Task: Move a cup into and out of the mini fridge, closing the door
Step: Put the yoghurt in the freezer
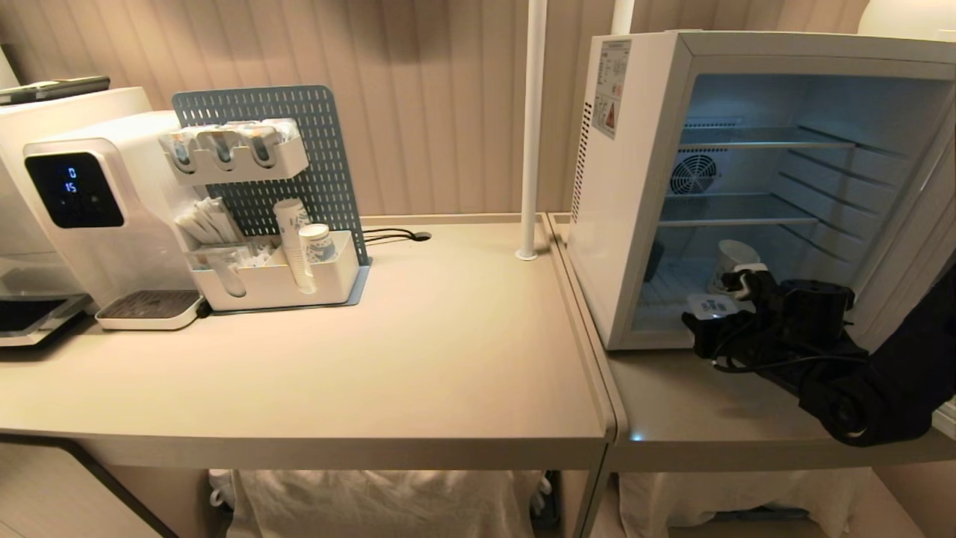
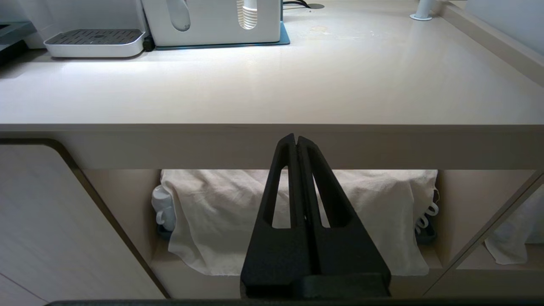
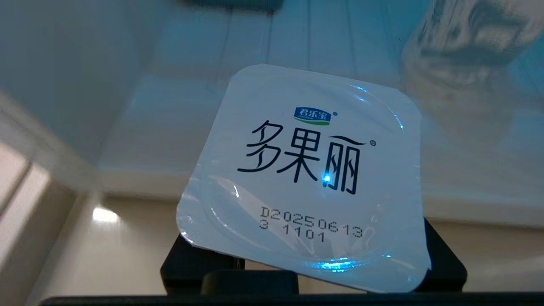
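Note:
The white mini fridge [image 1: 635,187] stands on the right table with its door [image 1: 915,239] swung open to the right. A white paper cup [image 1: 736,261] stands on the fridge floor, a blurred shape [image 3: 463,38] in the right wrist view. My right gripper [image 1: 723,310] is at the fridge's lower front sill, shut on a small plastic pot with a square foil lid [image 3: 314,170], which hides its fingertips. The pot [image 1: 708,305] hangs in front of the cup. My left gripper [image 2: 296,138] is shut and holds nothing, parked below the table's front edge.
A white water dispenser [image 1: 82,202] and an organiser [image 1: 276,280] with a stack of paper cups [image 1: 293,239] stand at the back left. A white pole [image 1: 532,127] rises between the tables. Two glass shelves [image 1: 739,213] cross the fridge. White cloth [image 2: 297,212] lies under the table.

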Controlling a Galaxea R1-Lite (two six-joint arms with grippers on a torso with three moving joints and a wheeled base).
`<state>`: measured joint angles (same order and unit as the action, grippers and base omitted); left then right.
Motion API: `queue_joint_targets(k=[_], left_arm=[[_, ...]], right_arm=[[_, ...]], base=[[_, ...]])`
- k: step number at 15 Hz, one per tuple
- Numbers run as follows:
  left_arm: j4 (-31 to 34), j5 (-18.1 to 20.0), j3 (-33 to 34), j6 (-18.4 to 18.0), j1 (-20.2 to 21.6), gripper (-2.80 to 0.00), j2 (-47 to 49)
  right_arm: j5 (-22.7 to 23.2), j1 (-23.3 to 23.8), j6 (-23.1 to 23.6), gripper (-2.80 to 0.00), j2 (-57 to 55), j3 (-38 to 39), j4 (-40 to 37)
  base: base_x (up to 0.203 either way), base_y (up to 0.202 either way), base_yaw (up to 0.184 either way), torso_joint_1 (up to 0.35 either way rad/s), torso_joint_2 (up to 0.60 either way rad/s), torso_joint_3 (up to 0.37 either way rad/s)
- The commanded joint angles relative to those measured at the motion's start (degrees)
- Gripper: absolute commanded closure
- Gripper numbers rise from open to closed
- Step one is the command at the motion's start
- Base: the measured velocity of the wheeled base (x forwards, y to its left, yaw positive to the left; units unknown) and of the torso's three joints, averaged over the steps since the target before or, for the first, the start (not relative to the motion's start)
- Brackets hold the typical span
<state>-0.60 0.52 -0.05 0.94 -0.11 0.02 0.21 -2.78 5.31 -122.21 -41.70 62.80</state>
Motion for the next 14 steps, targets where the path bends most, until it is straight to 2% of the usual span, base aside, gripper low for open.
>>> queue_joint_targets(k=[1,5,8,14], left_arm=[[0.1,0.0,0.0,0.1,0.0,0.00,0.0],[0.0,0.0,0.0,0.2,0.0,0.00,0.0],[0.0,0.0,0.0,0.2,0.0,0.00,0.0],[0.0,0.0,0.0,0.2,0.0,0.00,0.0]], right_arm=[[-2.2,-0.2,-1.4,0.00,-0.7,-3.3,-0.6],[-4.0,-0.5,-2.0,0.00,-4.2,-8.1,-2.4],[-7.6,-0.6,-2.1,0.00,-9.5,-14.6,-4.1],[-8.9,-1.4,-2.1,0.00,-15.2,-26.1,-13.4]], base=[[0.000,0.000,0.000,0.000,0.00,0.000],[0.000,0.000,0.000,0.000,0.00,0.000],[0.000,0.000,0.000,0.000,0.00,0.000],[0.000,0.000,0.000,0.000,0.00,0.000]])
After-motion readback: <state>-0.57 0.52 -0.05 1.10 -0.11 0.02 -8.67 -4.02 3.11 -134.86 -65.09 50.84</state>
